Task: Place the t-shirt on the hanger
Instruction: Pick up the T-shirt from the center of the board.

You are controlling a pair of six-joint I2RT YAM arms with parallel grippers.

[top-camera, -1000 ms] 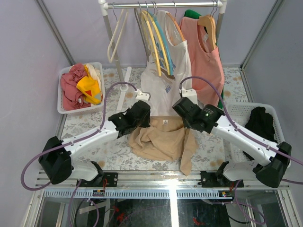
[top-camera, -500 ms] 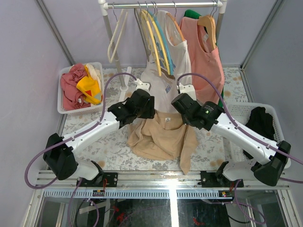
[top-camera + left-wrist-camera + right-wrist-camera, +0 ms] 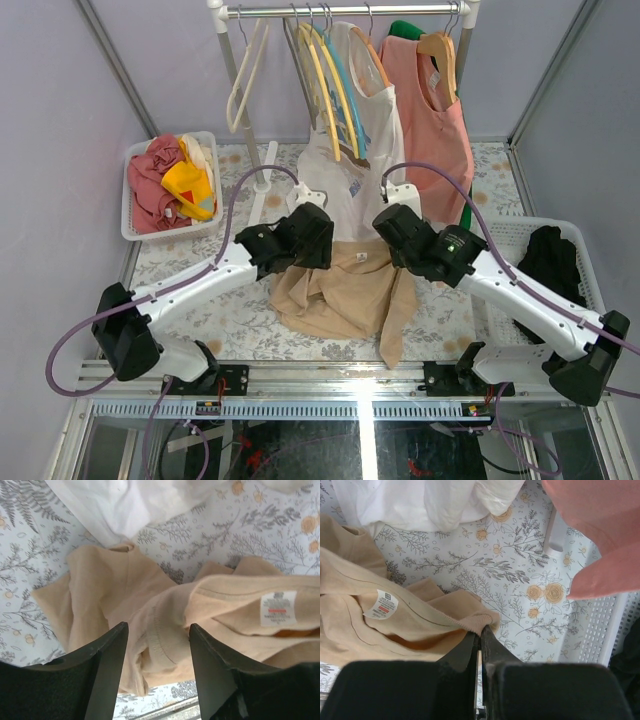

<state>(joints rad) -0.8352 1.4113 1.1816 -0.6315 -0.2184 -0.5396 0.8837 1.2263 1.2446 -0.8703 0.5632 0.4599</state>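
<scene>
T-shirt (image 3: 340, 295) lies crumpled on the near table (image 3: 180, 275), not yet on the hanger (image 3: 347, 95), which hangs empty on the far rail (image 3: 340, 10). Right claw (image 3: 480, 635) is clamped on it; left claw (image 3: 157, 630) hovers half-open, holding nothing.

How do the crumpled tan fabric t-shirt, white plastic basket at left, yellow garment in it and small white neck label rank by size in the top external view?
Largest to smallest:
1. tan t-shirt
2. white plastic basket
3. yellow garment
4. white neck label, clearly smallest
</scene>
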